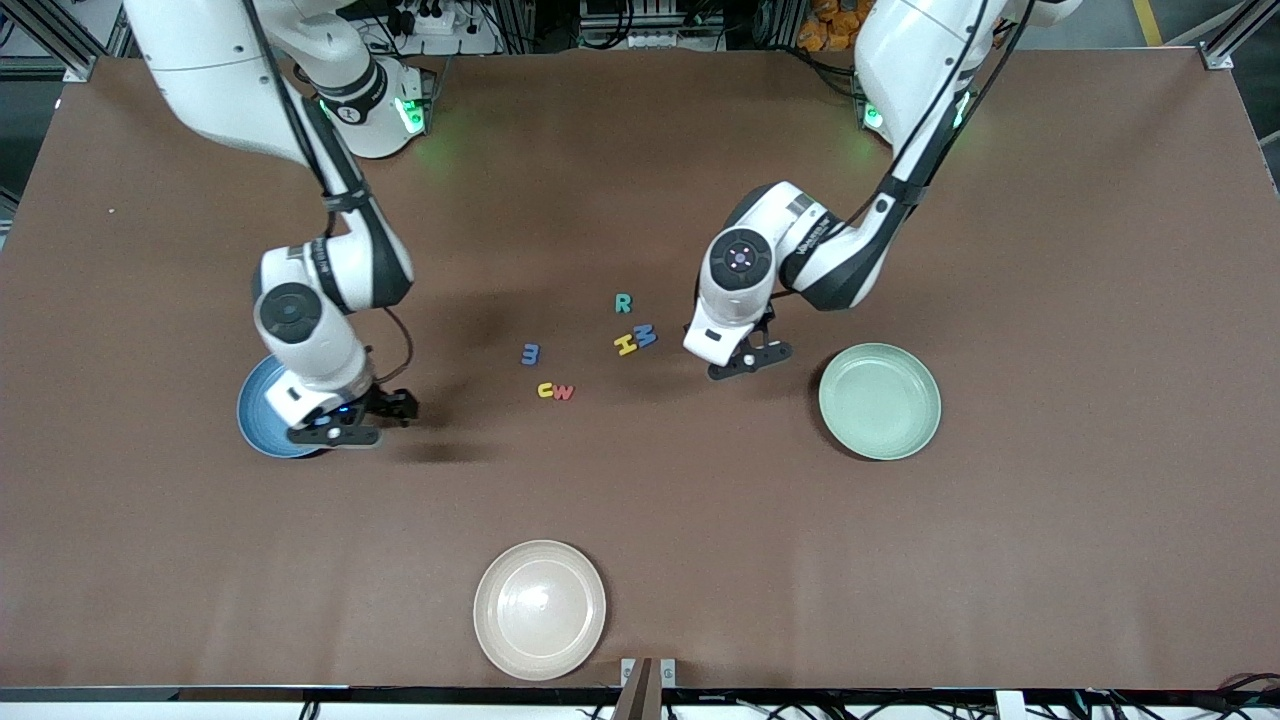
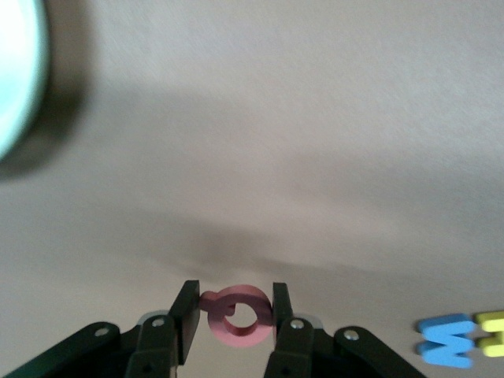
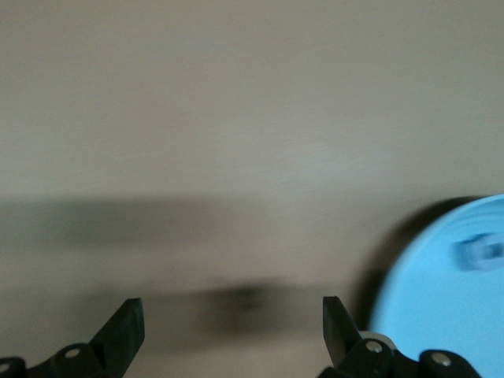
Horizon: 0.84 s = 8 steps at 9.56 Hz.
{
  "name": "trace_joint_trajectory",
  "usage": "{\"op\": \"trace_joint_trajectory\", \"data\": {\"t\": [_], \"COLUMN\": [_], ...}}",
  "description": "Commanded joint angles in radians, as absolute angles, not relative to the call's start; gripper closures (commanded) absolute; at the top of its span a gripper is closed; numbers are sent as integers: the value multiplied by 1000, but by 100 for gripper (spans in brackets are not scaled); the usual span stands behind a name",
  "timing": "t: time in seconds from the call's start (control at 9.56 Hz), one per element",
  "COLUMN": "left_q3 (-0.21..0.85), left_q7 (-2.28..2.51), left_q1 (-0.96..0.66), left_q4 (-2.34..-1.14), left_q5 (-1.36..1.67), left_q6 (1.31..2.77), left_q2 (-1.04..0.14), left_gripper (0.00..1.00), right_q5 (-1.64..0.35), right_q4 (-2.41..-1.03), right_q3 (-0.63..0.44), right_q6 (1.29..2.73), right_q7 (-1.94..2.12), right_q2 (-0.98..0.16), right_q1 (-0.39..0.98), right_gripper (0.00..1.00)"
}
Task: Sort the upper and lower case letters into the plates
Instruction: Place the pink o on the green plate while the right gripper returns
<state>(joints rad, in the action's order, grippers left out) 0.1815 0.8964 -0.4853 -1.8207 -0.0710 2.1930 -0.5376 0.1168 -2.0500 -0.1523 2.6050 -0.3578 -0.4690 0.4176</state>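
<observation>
Cream-white plate [image 1: 539, 609] sits unused at the table's edge nearest the front camera. Red Q [image 2: 239, 316], a flat foam ring, is pinched in the left hand [image 1: 752, 357] above bare table beside the pale green plate [image 1: 879, 401], still empty. Right hand [image 1: 352, 418], fingers wide, hovers by the matte blue plate [image 1: 258, 412], which holds one small blue piece. Six letters [image 1: 590, 346] wait mid-table, so sorting looks barely begun.

Being shown: three plates [image 1: 880, 401], eight foam letters [image 1: 623, 303], two grippers [image 1: 752, 362].
</observation>
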Motion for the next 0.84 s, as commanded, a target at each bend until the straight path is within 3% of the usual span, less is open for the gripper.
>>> {"op": "trace_joint_trajectory", "data": {"t": [0.0, 0.73], "left_q3": [186, 189], "left_q7": [708, -67], "left_q1": [-428, -215], "left_q4": [-1841, -1844], "left_q5": [-95, -263], "left_q6": [2157, 2193], "left_q2": [-503, -498], "left_gripper": [65, 62], "right_q5": [101, 101], "right_q4": [-2042, -1965], "right_q3": [-111, 31], "right_q6": [2592, 2588], "right_q7": [-333, 185], "right_q2": [-451, -489], "right_q1": [466, 501], "right_gripper": [0, 0]}}
